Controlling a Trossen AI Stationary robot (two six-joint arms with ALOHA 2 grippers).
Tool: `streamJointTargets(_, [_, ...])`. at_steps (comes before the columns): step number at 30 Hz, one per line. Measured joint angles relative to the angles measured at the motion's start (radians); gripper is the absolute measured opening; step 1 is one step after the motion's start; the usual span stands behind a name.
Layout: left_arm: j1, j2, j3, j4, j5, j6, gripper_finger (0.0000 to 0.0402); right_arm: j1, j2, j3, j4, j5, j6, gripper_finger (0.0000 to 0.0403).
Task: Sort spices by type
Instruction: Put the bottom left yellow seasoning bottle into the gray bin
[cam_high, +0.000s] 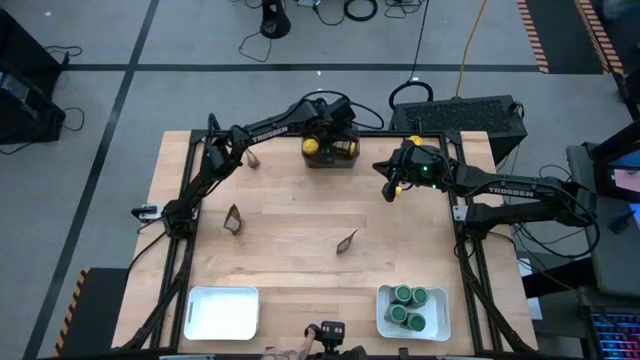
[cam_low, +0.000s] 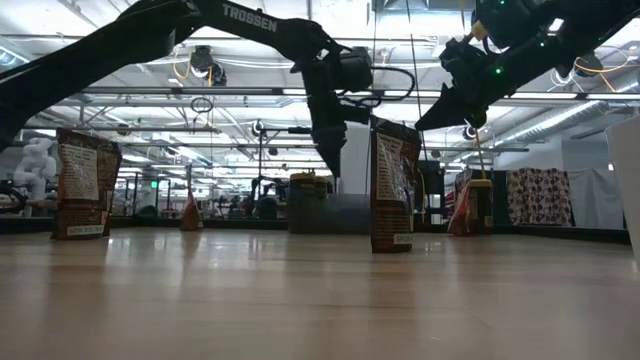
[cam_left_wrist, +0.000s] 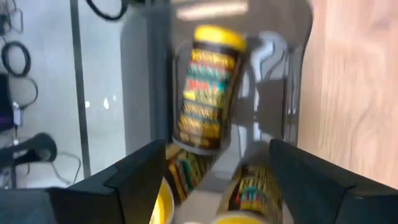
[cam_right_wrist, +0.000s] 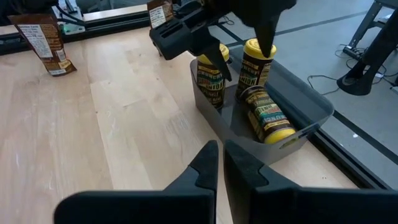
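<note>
Green-lidded round jars (cam_high: 409, 306) sit sorted in the white rectangular tray (cam_high: 383, 322), yellow-lidded jars (cam_right_wrist: 257, 68) remain in the dark grey bin (cam_right_wrist: 309, 107), brown packets (cam_high: 234, 219) stand scattered on the wooden bench (cam_high: 300, 240); left tool (cam_left_wrist: 217, 177) apart over bin, right tool (cam_right_wrist: 221, 163) together nearby.

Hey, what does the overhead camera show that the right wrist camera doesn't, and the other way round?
Only the high view shows the two white rectangular trays: one bare, one holding green-lidded round jars. It also shows the right pincer raised over the bare wooden table.

Only the right wrist view shows the bin's contents clearly: two yellow-lidded round jars standing and one lying down.

Both show the dark grey bin, the left pincer reaching into it with fingers apart, and brown packets standing on the table.
</note>
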Motion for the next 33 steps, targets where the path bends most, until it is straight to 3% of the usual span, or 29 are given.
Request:
streamJointTargets(6, [0.000,-0.008,0.000,0.074,0.089,-0.002,0.0290,0.000,0.000,0.001,-0.031,0.000,-0.001,0.0006])
streamJointTargets(12, [0.005,-0.032,0.001,0.093,0.091,0.003,0.0290,0.000,0.000,0.001,-0.030,0.000,-0.002,0.0006])
streamJointTargets(20, [0.026,0.041,0.000,0.220,0.098,0.026,0.0290,0.006,0.000,0.001,-0.066,-0.045,0.018,0.0006])
streamJointTargets(33, [0.068,0.123,-0.001,0.213,0.089,0.048,0.0290,0.027,0.000,0.001,-0.109,-0.048,0.016,0.0006])
